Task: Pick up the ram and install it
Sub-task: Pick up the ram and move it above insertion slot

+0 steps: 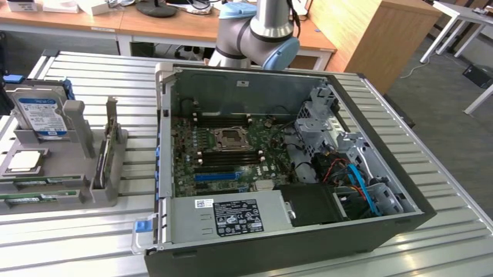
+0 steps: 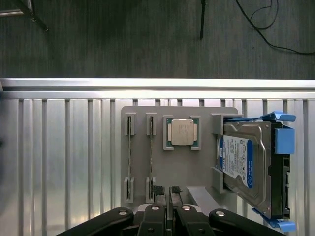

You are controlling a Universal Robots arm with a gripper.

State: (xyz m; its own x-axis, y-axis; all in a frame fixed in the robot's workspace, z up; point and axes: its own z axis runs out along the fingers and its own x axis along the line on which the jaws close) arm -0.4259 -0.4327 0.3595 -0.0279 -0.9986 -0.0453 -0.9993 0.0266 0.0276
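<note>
Slatted aluminium table [image 1: 92, 242] carries an open computer case [image 1: 231, 86] and, at the exterior view's left, a grey holder [image 2: 140, 157]. The ram [image 2: 150, 157] stands on edge in a holder slot, a second stick [image 2: 129, 157] alongside, with a processor [image 2: 181, 132] and a hard drive [image 2: 241, 162] nearby. The gripper [image 2: 166, 191] is nearest the ram's end, fingertips slightly apart, clasping nothing
</note>
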